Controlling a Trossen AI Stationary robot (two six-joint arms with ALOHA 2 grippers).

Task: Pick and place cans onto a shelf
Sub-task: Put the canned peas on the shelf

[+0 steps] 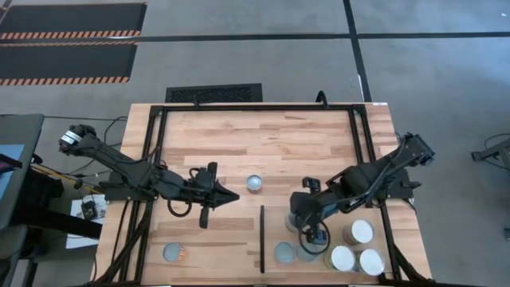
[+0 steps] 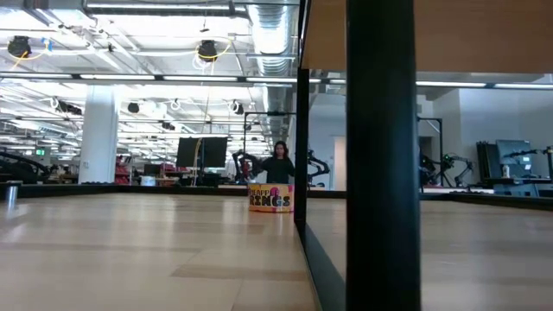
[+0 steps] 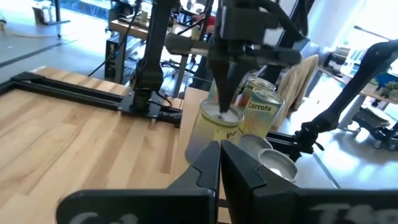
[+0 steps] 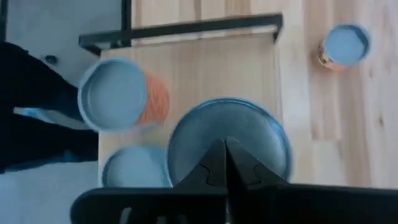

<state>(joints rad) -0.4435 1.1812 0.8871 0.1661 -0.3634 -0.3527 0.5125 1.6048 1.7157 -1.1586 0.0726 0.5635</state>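
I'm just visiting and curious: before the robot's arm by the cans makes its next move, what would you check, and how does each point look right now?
1. Right gripper shut: ok, its fingers meet over a can top.
2. Holding a can: cannot tell; the shut fingertips sit above the lid, not around it.
3. Left gripper out of the way: ok, shut and waiting left of the black divider.
4. Cans already on the shelf upright: ok, white tops face up.
5. Cans left to move: not ok, one at mid-table and one near the left front remain.
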